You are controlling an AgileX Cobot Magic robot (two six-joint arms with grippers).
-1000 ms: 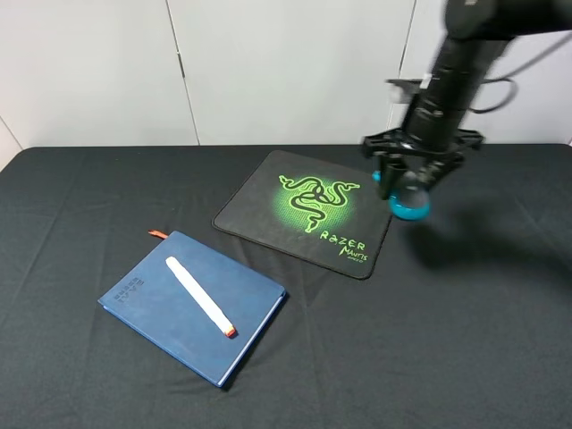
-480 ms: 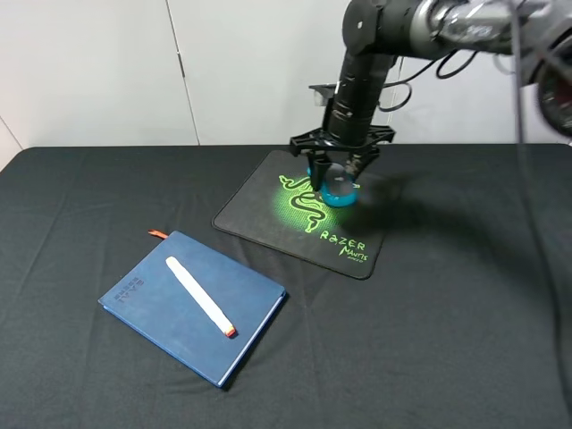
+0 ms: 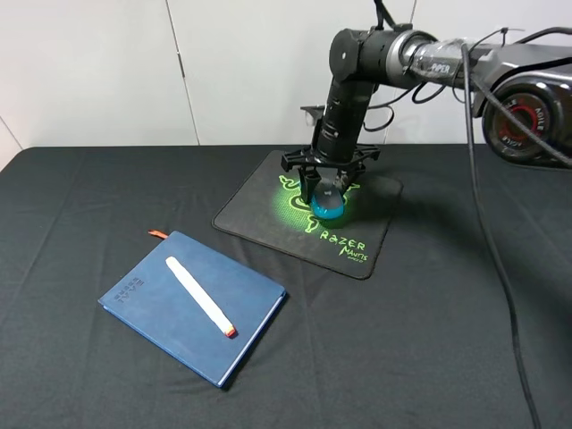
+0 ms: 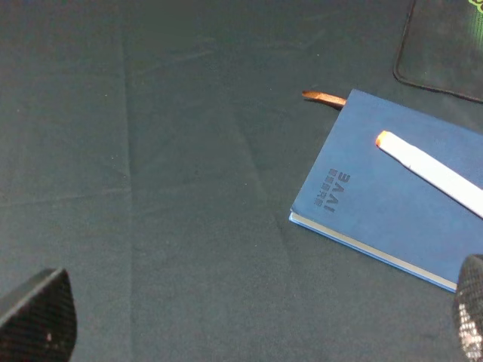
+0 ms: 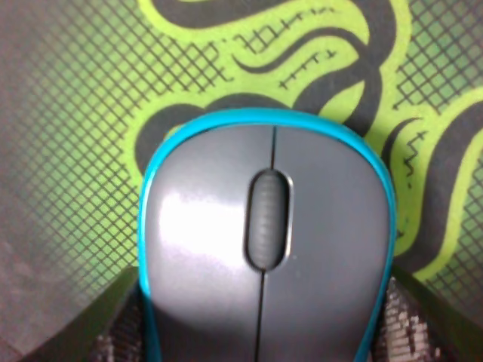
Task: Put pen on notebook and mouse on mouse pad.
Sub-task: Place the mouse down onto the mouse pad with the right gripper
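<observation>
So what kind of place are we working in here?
Probably a lab or test bench dressed as a desk: a table under black cloth, plain white wall panels behind, and only desk items, a notebook, a pen, a mouse and a mouse pad.

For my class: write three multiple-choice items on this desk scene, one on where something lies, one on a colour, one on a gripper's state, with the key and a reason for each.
1. Where does the pen lie?
A. on the mouse pad
B. on the notebook
C. on the bare cloth

2. What colour is the logo on the mouse pad?
A. green
B. red
C. white

3. What is the right gripper doing?
A. hanging open over the notebook
B. shut on the pen
C. shut on the mouse

Key:
1. B: the white pen rests slantwise on the blue notebook.
2. A: the snake logo and lettering are bright green on black.
3. C: the right wrist view shows the mouse gripped at both sides over the pad's logo; whether it already touches the pad cannot be told.
</observation>
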